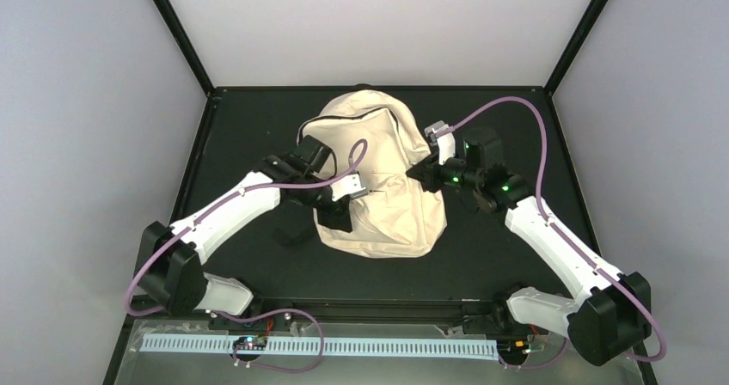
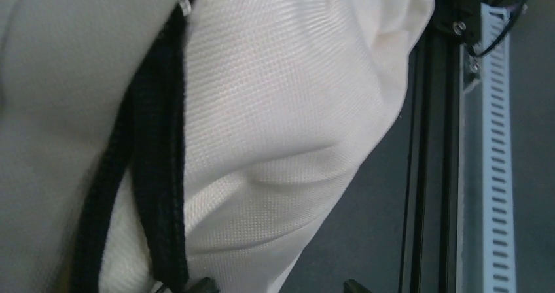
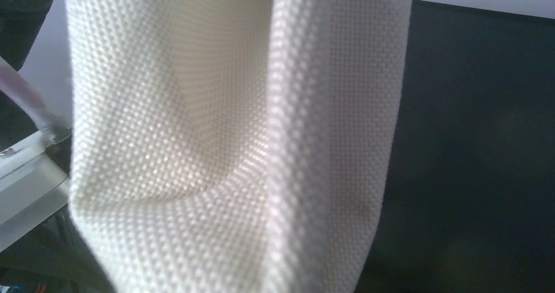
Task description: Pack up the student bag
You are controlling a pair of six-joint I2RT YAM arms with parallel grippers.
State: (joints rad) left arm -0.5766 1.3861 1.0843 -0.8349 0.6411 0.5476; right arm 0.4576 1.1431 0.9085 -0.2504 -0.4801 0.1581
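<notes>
The student bag, a large cream fabric backpack, lies in the middle of the black table. My left gripper is at its near left side. In the left wrist view cream fabric with a black zipper line fills most of the frame. The gripper is open, and its two dark fingertips stand apart at the bottom edge, with the bag's edge between them. My right gripper is at the bag's right side. Its fingers are hidden behind a raised fold of fabric, on which it is shut.
A black strap trails from the bag's left side onto the table. A white slotted rail runs along the near edge, also seen in the left wrist view as the rail. Black frame posts stand at the back corners.
</notes>
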